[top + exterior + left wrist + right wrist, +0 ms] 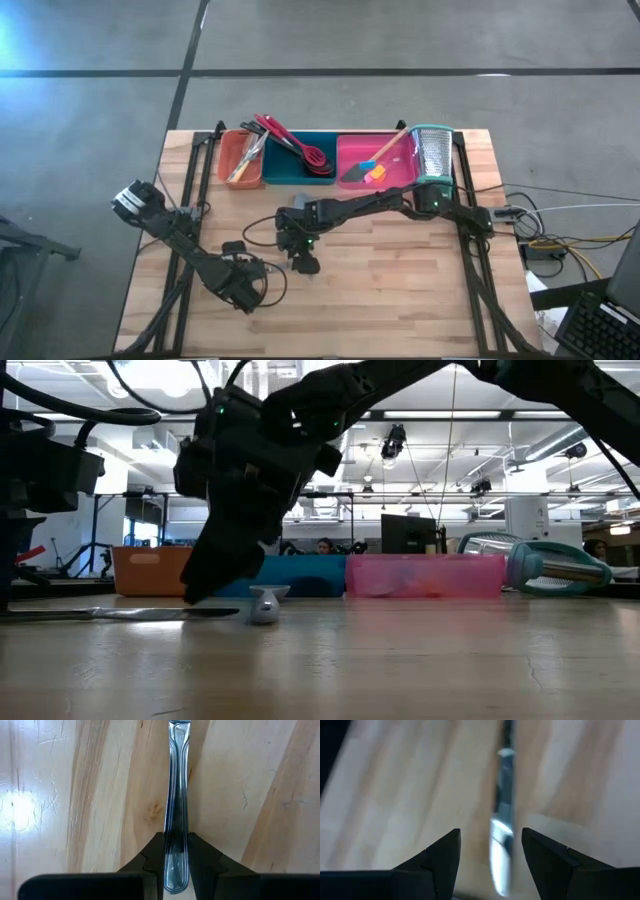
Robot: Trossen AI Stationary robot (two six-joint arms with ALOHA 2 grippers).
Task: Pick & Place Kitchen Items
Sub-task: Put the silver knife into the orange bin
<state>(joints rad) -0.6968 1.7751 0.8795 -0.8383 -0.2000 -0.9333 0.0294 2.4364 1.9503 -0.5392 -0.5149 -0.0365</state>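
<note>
Wooden bench (400, 280) carries the metal utensil (177, 810) lying flat — left jaws clamp one end, right jaws stand apart astride the other end, along its long axis.

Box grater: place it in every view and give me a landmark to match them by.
High view: the box grater lies at the table's far edge, just right of the pink tray.
Low view: the grater is at the right, on its side, beside the pink tray.
Left wrist view: not in it; the left gripper holds a metal utensil.
Right wrist view: not in it.
Shared landmark: the pink tray.
</note>
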